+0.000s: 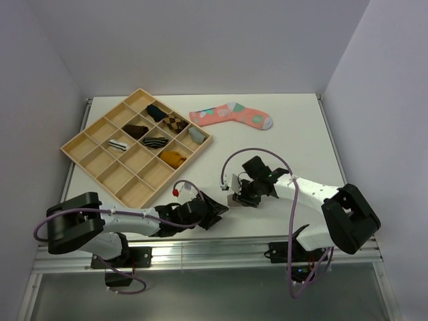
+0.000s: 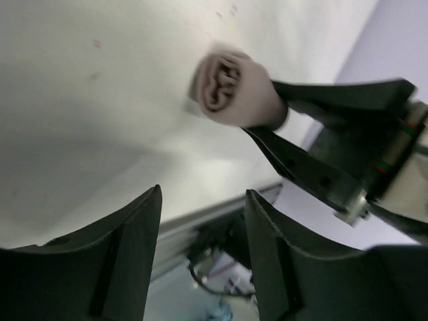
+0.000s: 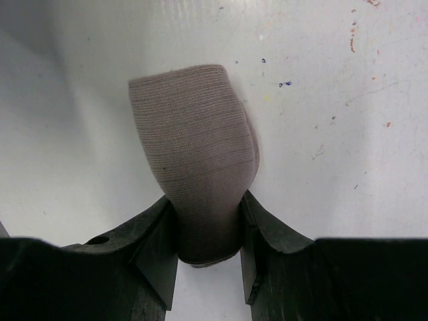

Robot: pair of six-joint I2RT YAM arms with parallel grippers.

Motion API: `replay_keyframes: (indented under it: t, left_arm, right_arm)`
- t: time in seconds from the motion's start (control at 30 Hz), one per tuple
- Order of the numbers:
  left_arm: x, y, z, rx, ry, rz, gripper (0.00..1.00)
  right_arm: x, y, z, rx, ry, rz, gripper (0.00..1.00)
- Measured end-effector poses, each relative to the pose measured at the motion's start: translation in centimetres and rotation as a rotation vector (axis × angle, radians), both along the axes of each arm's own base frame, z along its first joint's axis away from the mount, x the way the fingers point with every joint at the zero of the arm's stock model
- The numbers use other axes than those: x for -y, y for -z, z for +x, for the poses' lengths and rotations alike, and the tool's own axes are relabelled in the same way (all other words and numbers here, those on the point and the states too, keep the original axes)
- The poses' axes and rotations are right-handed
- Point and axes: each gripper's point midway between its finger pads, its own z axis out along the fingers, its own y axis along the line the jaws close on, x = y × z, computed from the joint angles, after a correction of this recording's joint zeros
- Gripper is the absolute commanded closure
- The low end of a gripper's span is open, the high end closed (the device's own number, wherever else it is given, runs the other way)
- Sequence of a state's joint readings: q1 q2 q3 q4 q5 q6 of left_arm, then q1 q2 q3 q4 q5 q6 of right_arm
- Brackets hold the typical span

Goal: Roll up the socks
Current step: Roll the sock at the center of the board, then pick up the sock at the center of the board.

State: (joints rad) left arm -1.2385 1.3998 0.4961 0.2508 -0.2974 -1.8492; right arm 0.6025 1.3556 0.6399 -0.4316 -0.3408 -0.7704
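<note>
Room: plain pale walls point(image 1: 200, 40) close in the work area on three sides.

Surface: white table point(image 1: 301, 140), matte. In the right wrist view it carries scattered small coloured specks around the held item. A metal rail point(image 1: 200, 251) runs along the near edge, behind both grippers.

Wooden tray point(image 1: 99, 178): divided into compartments, set at an angle. It lies beyond the left gripper and off to its left, well apart. Several compartments hold rolled socks point(image 1: 156, 141).

Coral-pink sock point(image 1: 231, 115): flat on the table, beyond the right gripper and well apart from it, just beside the tray's far right corner.

Right gripper point(image 3: 207, 224): closed on the taupe-brown sock point(image 3: 194, 134). The sock is wound into a tight roll. Both fingers press its lower part, and the rest projects forward of the fingertips. The left wrist view shows the spiral end of the roll. Whether the roll touches the table cannot be told.

Left gripper point(image 2: 202, 200): fingers moderately apart, nothing between them. It sits low over the table near the front edge, near the right gripper on its left, and faces the roll without touching it.
</note>
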Motion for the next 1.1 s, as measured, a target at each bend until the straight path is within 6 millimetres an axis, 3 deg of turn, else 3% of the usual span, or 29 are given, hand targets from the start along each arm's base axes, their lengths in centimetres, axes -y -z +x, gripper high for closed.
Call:
replay_keyframes:
  t: [0.23, 0.47, 1.1]
  left_arm:
    - [-0.3, 2.2, 1.1, 0.022, -0.140, 0.082, 0.38]
    - [0.1, 3.2, 2.8, 0.063, -0.210, 0.109, 0.36]
    - [4.4, 3.2, 5.0, 0.083, -0.266, 0.010, 0.38]
  right_arm:
    - [-0.3, -0.1, 0.3, -0.003, 0.033, 0.016, 1.00]
    - [-0.6, -0.2, 0.2, -0.019, 0.055, 0.029, 1.00]
    - [-1.2, -0.4, 0.0, -0.053, 0.079, 0.061, 1.00]
